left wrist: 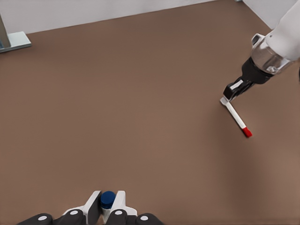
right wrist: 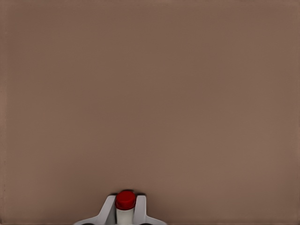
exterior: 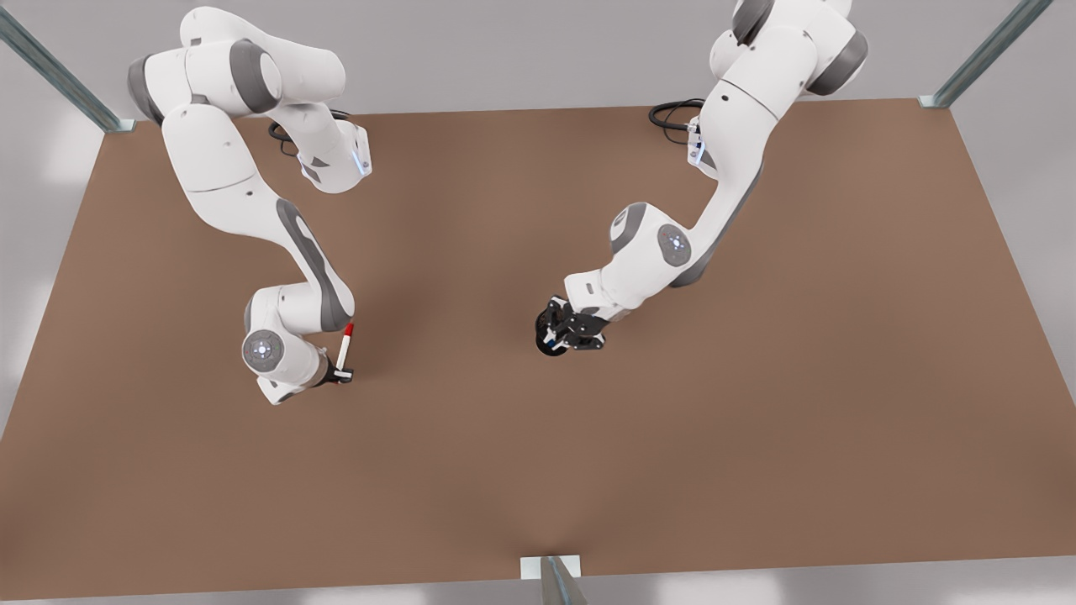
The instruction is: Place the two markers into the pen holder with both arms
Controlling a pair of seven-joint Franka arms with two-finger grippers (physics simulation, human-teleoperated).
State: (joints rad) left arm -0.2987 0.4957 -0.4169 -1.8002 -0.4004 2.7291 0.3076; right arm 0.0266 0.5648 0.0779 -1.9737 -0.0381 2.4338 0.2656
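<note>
A bare brown tabletop fills the scene, grey wall and metal corner posts beyond. At the front view's left, the right gripper is clamped on the red-capped marker, lifted off the surface. Well apart, mid-table, the left gripper is closed on the blue-capped marker, directly over the black pen holder, whose contents cannot be made out.

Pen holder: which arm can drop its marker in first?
Probably the left arm. Its left claw, shut on the blue marker, is right at the pen holder. The right claw grips the red marker far off, toward the front view's left, so it must travel first.
</note>
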